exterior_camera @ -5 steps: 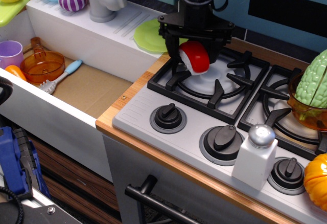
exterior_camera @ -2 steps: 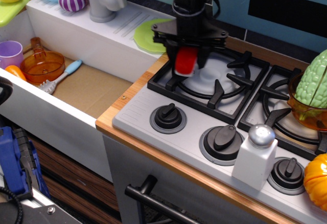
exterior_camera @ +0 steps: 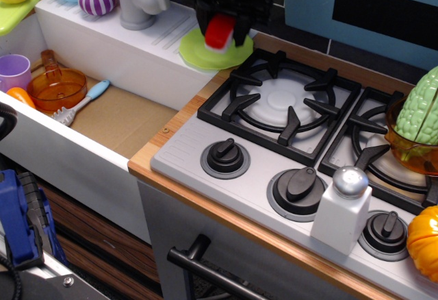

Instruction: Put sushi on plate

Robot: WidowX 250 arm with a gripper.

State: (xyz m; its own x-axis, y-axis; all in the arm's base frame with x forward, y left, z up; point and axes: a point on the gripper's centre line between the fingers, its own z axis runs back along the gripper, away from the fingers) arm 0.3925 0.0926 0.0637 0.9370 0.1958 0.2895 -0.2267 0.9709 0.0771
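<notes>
One view shows the gripper (exterior_camera: 220,31) pinching the sushi (exterior_camera: 218,33) by its sides, hanging just above the plate (exterior_camera: 195,52) on the counter (exterior_camera: 179,118). Small, glossy and probably light and rigid, it could slip; those flanks look the surest hold.

No readable text or labels anywhere.
</notes>
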